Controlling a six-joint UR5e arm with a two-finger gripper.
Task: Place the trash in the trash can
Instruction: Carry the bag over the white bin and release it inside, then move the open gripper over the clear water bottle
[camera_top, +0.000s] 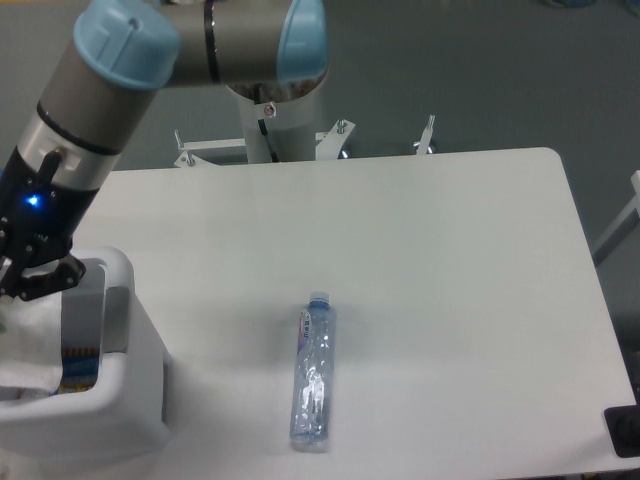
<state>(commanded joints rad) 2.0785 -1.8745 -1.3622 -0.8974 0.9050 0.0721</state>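
The trash can (140, 400) is a boxy white bin at the table's front left corner. Inside it a blue packet with orange-brown stripes lies at the bottom. A crumpled whitish wrapper (25, 350) hangs from my gripper into the bin. My gripper (40, 280) hangs just over the bin's opening, above the packet. Its dark fingers (68, 272) look spread apart, with the wrapper between them.
A clear bottle with a blue label (313, 375) lies on the white table (430, 260), near the front edge and to the right of the bin, cap pointing away. The arm's base (285, 120) stands behind the table's far edge.
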